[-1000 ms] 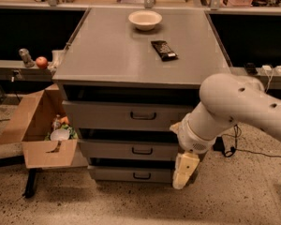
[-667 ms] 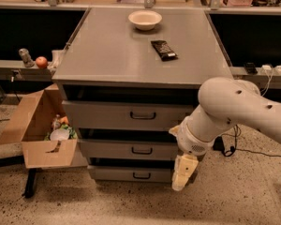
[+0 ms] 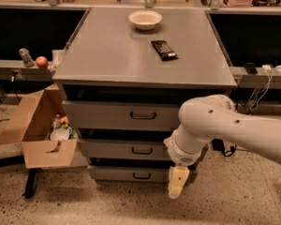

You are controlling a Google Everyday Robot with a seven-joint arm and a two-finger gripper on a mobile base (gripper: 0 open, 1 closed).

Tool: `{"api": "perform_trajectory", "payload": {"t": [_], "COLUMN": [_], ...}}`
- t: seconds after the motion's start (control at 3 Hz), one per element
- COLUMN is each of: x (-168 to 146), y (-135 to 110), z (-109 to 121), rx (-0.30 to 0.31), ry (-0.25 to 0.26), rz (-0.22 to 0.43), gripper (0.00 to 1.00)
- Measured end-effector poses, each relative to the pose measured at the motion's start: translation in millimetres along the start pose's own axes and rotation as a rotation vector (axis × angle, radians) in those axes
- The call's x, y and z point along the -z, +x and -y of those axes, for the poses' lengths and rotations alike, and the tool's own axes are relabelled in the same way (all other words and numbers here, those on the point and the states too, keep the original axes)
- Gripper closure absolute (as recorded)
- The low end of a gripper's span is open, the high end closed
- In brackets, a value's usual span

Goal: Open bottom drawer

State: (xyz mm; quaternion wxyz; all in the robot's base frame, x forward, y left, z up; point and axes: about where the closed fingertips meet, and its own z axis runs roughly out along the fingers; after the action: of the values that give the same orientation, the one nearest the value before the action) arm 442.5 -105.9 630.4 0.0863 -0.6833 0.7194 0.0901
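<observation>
The grey cabinet (image 3: pixel 145 64) has three drawers. The bottom drawer (image 3: pixel 117 174) is the lowest and slimmest front, with a small dark loop handle (image 3: pixel 141 176) at its centre, and it looks closed. My white arm reaches in from the right. My gripper (image 3: pixel 176 184) hangs pointing down in front of the bottom drawer's right end, to the right of the handle and apart from it.
A white bowl (image 3: pixel 145 18) and a dark packet (image 3: pixel 163 49) lie on the cabinet top. An open cardboard box (image 3: pixel 40 128) with items stands on the floor at the left. Benches and cables run behind. Speckled floor lies in front.
My arm and gripper have shifted slightly left and down toward the bottom drawer's front. The drawers have not moved.
</observation>
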Motion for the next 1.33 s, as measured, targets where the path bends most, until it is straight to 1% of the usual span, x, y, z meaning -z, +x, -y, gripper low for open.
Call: {"api": "perform_trajectory", "payload": {"t": [0.33, 0.67, 1.0, 1.33], "x": [-65.8, -117.7, -168.7, -189.3], "y": [16.0, 32.3, 58.2, 60.6], "z": [2.2, 3.7, 14.1, 6.2], "rx": [0.075, 0.111, 0.097, 0.092], "ry": [-0.016, -0.02, -0.024, -0.057], "rz": [-0.022, -0.023, 0.026, 0.041], "gripper": [0.0, 0.0, 0.0, 0.0]}}
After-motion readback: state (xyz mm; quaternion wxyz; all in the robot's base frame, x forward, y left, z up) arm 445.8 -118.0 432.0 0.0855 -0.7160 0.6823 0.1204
